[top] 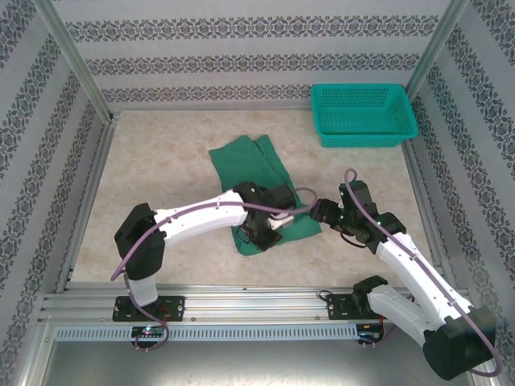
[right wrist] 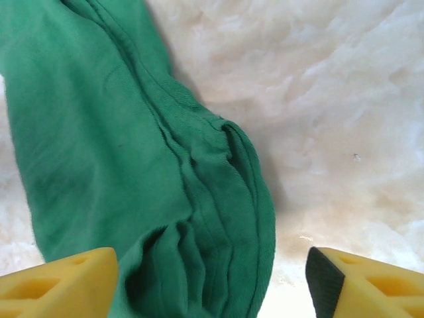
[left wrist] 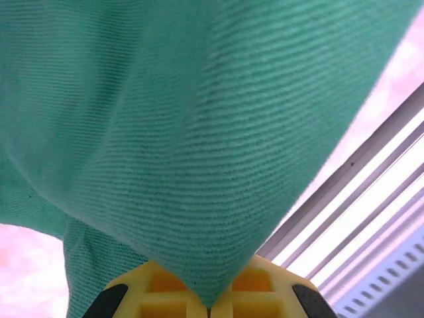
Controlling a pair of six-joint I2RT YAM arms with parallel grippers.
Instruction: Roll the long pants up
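Yellow fingers [left wrist: 126, 295] of the left gripper [left wrist: 211, 303] are pressed together on a lifted fold of the long pants [left wrist: 199, 146]. The right gripper [right wrist: 212, 281] has its jaws spread wide and holds nothing, with one finger on each side of the bunched right edge of the cloth.

The pants lie mid-table with both grippers at their near end. Bare table [top: 153, 177] lies open to the left, and also to the right and beyond. The teal basket [top: 364, 114] sits well apart in the far right corner. An aluminium rail [top: 241, 301] bounds the near edge.

The surface is pale and mottled. Patterned walls [top: 241, 32] close three sides.

The pants' long axis runs from near to far, angled slightly left at the far end.
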